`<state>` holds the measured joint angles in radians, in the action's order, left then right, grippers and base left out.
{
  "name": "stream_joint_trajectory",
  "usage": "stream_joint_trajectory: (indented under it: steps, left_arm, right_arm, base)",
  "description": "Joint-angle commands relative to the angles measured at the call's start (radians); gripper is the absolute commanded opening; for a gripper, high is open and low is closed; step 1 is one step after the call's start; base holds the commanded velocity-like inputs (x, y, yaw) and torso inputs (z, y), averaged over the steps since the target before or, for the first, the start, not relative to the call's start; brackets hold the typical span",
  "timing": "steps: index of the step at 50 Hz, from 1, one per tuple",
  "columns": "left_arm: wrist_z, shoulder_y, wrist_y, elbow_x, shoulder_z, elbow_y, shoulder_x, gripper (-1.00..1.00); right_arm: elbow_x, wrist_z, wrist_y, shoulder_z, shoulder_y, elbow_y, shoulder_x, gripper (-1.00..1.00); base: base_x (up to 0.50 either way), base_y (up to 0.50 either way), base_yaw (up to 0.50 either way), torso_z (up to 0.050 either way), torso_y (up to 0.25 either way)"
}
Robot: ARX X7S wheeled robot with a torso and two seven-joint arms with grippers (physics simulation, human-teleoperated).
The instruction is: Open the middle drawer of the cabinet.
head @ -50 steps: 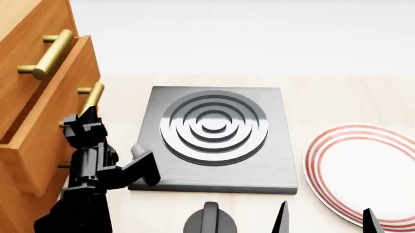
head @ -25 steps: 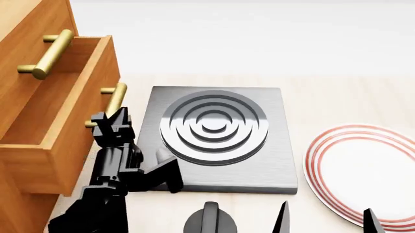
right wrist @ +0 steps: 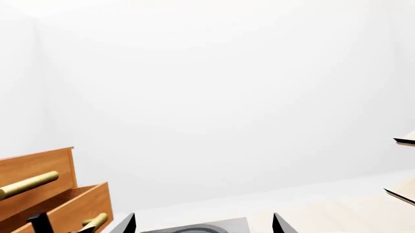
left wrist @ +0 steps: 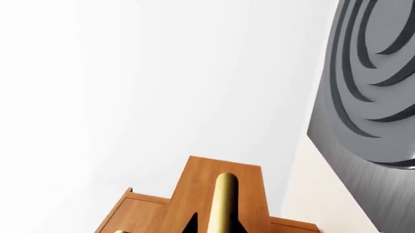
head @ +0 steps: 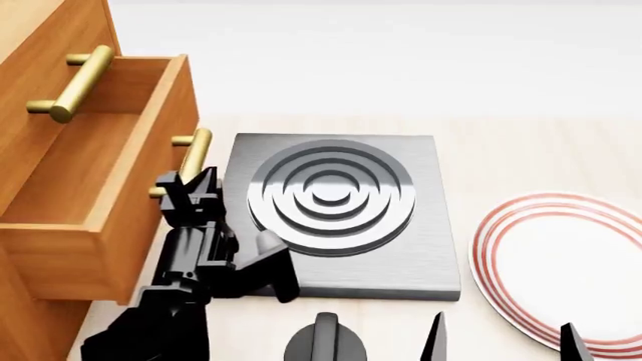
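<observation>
The orange-brown cabinet [head: 45, 30] stands at the left in the head view. Its middle drawer [head: 135, 218] is pulled well out, and its paler box inside shows. My left gripper [head: 189, 188] is shut on the drawer's brass bar handle [head: 192, 154]. In the left wrist view the handle [left wrist: 224, 201] runs between my black fingers [left wrist: 190, 225] against the drawer front [left wrist: 198, 187]. My right gripper [head: 501, 342] is open and empty at the bottom edge. The right wrist view shows its gripper [right wrist: 203, 224] open, with the cabinet [right wrist: 39, 165] and the middle drawer [right wrist: 75, 206] at the far left.
The top drawer's brass handle [head: 75, 79] sticks out above the open drawer. A grey square burner plate [head: 336, 203] with raised rings lies right of the left arm. A white plate with red rim rings [head: 561, 263] lies at the right.
The middle drawer has slid further out of the cabinet, to the right in the head view. My left gripper has moved with it, still shut on the handle. The right arm is still.
</observation>
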<state>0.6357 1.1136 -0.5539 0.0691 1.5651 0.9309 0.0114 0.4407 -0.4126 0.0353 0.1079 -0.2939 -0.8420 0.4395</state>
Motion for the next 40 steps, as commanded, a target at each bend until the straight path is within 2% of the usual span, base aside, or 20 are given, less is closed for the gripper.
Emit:
stream_joint_trajectory:
  steps: [1, 22, 34, 35, 38, 40]
  left_arm:
    - [0.025, -0.002, -0.025, -0.065, 0.006, -0.058, -0.011, -1.0]
    - [0.006, 0.0, -0.055, -0.102, 0.008, -0.19, -0.011, -1.0]
    - [0.034, 0.01, -0.041, -0.08, 0.005, -0.19, -0.011, -1.0]
    - [0.028, 0.014, -0.042, -0.079, 0.006, -0.189, -0.011, 1.0]
    - [0.028, 0.023, -0.04, -0.072, 0.006, -0.189, -0.011, 1.0]
    - [0.036, 0.046, -0.028, -0.015, -0.004, -0.19, -0.011, 1.0]
  right_arm:
    - [0.002, -0.003, -0.001, 0.003, 0.002, 0.002, 0.004, 1.0]
    - [0.006, -0.006, -0.007, 0.006, 0.0, 0.004, 0.01, 1.0]
    - [0.003, -0.009, -0.006, 0.012, 0.002, 0.004, 0.013, 1.0]
    - [0.003, -0.01, -0.006, 0.013, 0.003, 0.004, 0.013, 1.0]
    - [0.006, -0.012, -0.004, 0.012, 0.004, 0.002, 0.015, 1.0]
    - [0.007, -0.014, -0.001, 0.013, 0.005, 0.0, 0.016, 1.0]
  base:
    - [0.0, 0.0, 0.0, 0.0, 0.0]
    - [0.0, 0.0, 0.0, 0.0, 0.001]
    - [0.0, 0.0, 0.0, 0.0, 0.0]
    - [0.0, 0.0, 0.0, 0.0, 0.0]
    - [0.0, 0.0, 0.0, 0.0, 0.0]
    - [0.0, 0.0, 0.0, 0.0, 0.0]
